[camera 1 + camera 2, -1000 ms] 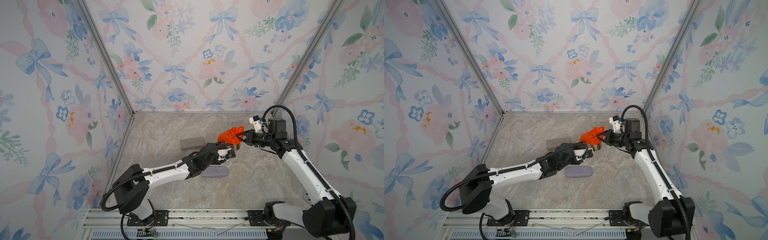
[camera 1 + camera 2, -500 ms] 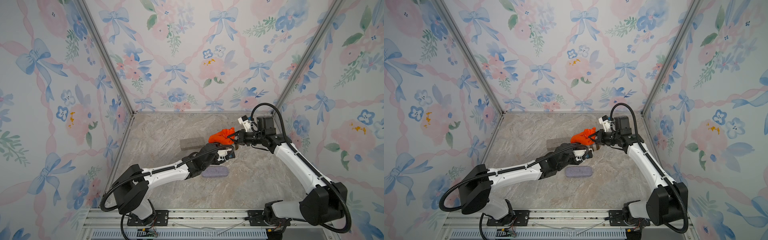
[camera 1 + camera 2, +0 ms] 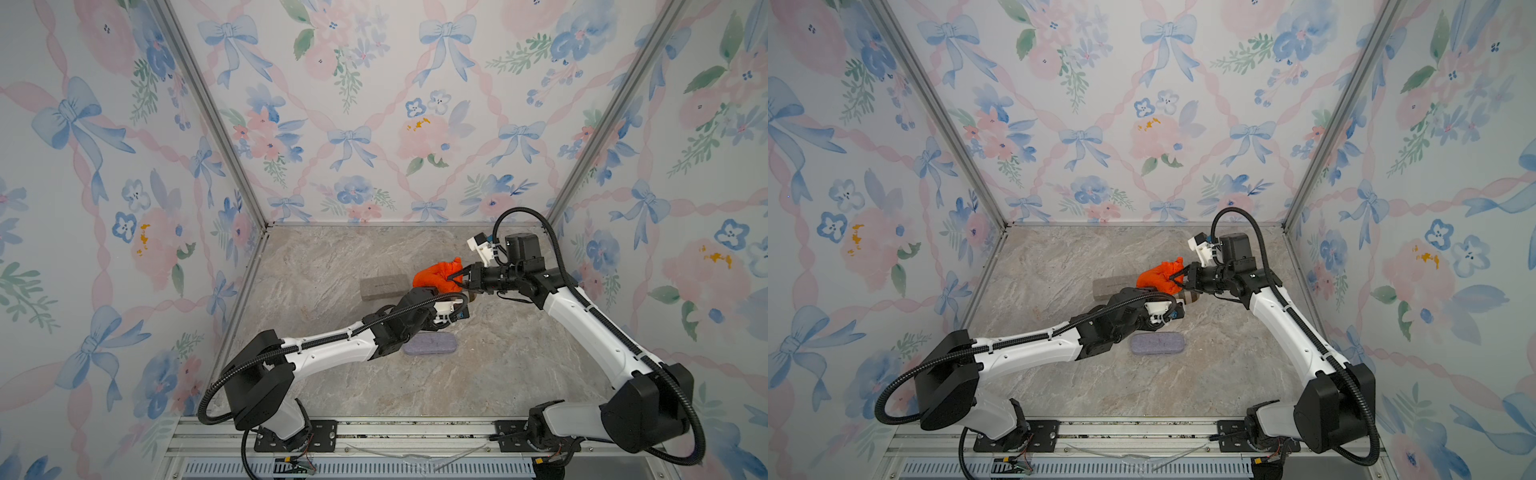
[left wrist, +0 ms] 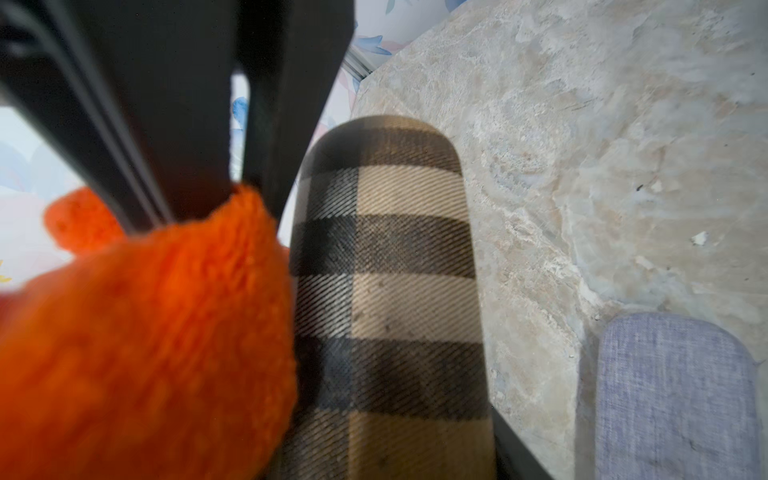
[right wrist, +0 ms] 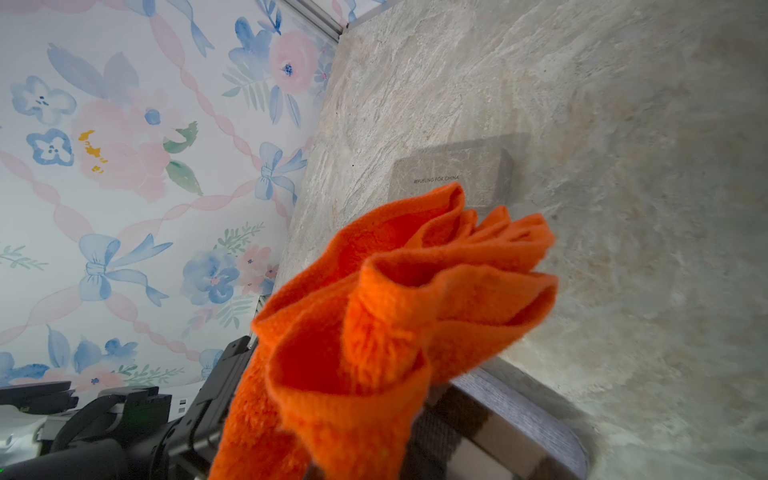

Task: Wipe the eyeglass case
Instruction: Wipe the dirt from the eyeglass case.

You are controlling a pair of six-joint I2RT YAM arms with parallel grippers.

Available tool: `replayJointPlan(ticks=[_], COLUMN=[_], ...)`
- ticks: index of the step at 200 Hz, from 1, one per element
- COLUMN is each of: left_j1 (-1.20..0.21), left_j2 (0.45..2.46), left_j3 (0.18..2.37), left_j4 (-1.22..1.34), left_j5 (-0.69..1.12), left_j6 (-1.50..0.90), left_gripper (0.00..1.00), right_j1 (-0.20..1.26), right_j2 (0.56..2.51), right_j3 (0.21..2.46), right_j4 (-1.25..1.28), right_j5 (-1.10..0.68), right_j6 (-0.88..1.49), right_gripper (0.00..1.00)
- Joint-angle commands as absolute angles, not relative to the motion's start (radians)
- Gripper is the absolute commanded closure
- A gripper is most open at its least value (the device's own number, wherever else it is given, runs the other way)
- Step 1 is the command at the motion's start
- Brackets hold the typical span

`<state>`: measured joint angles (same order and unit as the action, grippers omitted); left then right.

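The right pincer [image 3: 455,279] is clamping its jaws fully together on a bunched orange microfiber cloth [image 3: 434,277], which is billowing out past its tips in loose folds. In the right wrist view the cloth [image 5: 395,311] is filling the space straight ahead of the pincer.

The left pincer [image 3: 463,307] is reaching in from below and opposite the right one, and it is gripping a plaid eyeglass case [image 4: 386,291] at a wide setting. The tan and black checked case is sticking out lengthwise beyond its tips, raised off the marble tabletop [image 3: 332,270]. Only the case's rounded end [image 3: 1192,297] is showing in the top views, just under the right pincer's wrist.

In the left wrist view the cloth [image 4: 145,332] is pressing against one long side of the plaid case, with the right pincer's dark fingers [image 4: 166,104] pinching it from above.

A lavender fabric case [image 3: 430,345] is lying flat on the tabletop, close beneath the left pincer's wrist. A grey box [image 3: 383,286] is sitting on the tabletop beyond the cloth from the right pincer.
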<state>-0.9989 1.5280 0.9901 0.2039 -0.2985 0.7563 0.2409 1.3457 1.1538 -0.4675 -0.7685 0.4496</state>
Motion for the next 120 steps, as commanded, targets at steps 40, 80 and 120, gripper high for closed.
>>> replayJointPlan(ticks=[40,80,120], left_j1=[-0.927,-0.821,-0.786], left_j2=[1.395,1.409,1.434], left_j3=[1.002,1.141,1.258], left_j4=[0.173,-0.155,-0.248], left_j5=[-0.264,-0.006,0.266], left_j6=[0.600,0.390,0.225], left_gripper=[0.69,0.69,0.68], right_j1=[-0.024,-0.006,0.332], right_j2=[1.083,0.956,0.908], right_j3=[1.102,1.140,1.142], right_j4=[-0.706,-0.651,-0.632], right_j5=[-0.611,-0.604,-0.426], right_j6=[0.304,0.265,0.155], right_gripper=[1.00,1.00,1.00])
